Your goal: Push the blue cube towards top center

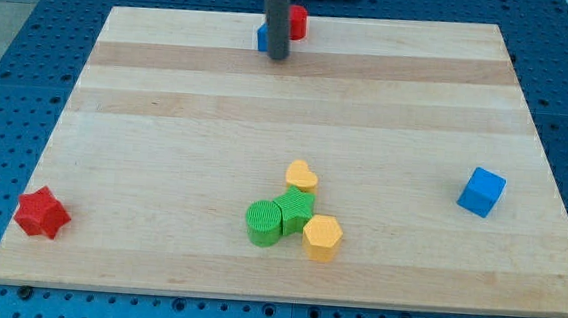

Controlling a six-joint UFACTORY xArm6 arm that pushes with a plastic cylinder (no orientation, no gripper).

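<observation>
The blue cube [481, 191] sits near the board's right edge, below mid-height. My tip [276, 56] stands at the top centre of the wooden board [166, 121], far up and left of the blue cube. Right behind the rod, a second blue block [262, 37] and a red block [297, 22] are partly hidden by it; their shapes cannot be made out.
A red star [42, 212] lies at the bottom left. At bottom centre, a yellow heart [301, 175], a green cylinder [262, 223], a green block [295, 210] and a yellow hexagon [323, 237] sit clustered together.
</observation>
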